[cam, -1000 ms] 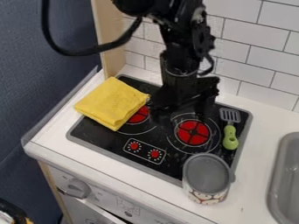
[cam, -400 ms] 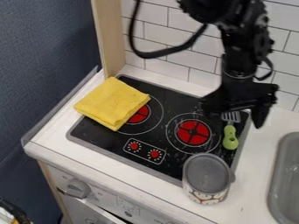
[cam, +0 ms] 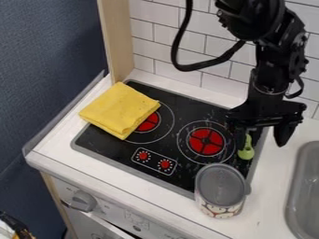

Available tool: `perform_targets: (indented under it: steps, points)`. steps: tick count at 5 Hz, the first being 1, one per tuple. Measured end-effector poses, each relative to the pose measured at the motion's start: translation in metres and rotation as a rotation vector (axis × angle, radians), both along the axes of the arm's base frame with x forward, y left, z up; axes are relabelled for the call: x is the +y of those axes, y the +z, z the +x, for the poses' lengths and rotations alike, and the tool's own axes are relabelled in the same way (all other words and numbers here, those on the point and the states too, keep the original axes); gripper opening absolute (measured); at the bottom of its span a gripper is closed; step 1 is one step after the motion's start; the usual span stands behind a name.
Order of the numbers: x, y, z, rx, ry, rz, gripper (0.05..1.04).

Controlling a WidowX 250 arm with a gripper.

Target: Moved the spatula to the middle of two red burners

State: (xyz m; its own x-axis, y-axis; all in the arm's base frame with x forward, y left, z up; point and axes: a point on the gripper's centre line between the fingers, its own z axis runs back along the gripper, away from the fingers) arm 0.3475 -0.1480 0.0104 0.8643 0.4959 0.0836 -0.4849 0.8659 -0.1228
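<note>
Hanging over the right edge of the black stovetop (cam: 181,100), the claw (cam: 261,142) is spread wide, its two fingers well apart and nothing held between them; the spatula (cam: 246,151) lies just right of the right red burner (cam: 205,141), its green handle pointing toward the front, its head hidden behind the claw; a folded yellow cloth (cam: 118,109) partly covers the left burner (cam: 148,123); a grey-topped container (cam: 221,186) stands at the front right corner.
</note>
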Motion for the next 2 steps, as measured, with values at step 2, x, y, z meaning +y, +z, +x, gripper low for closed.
perform_targets:
  steps: [2]
  points:
    - [0.0076,-0.0138,-0.0043,0.052,0.038,0.050,1.001]
